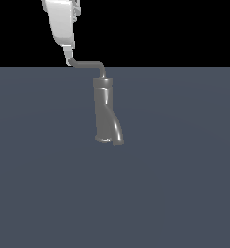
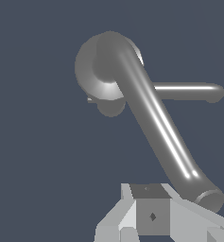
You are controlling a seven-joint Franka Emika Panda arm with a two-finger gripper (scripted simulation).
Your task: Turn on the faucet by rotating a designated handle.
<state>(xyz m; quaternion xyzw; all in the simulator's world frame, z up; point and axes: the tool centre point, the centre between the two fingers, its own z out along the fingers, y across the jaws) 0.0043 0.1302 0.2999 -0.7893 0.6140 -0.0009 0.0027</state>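
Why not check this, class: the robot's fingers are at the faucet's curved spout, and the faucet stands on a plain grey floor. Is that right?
Not quite. The fingers are at the tip of the thin handle at the top of the faucet, not at the spout low down. The exterior view shows it. The plain grey floor is right.

Worktop (image 1: 174,193): one flat, plain slate-blue surface, matt and unmarked, filling the lower part of the exterior view and ending at a straight far edge. Backdrop (image 1: 174,29): uniform black field above that far edge, without feature or texture. In the wrist view the same slate-blue surface (image 2: 33,142) fills the whole background, evenly lit, with no seam, edge or corner in sight.
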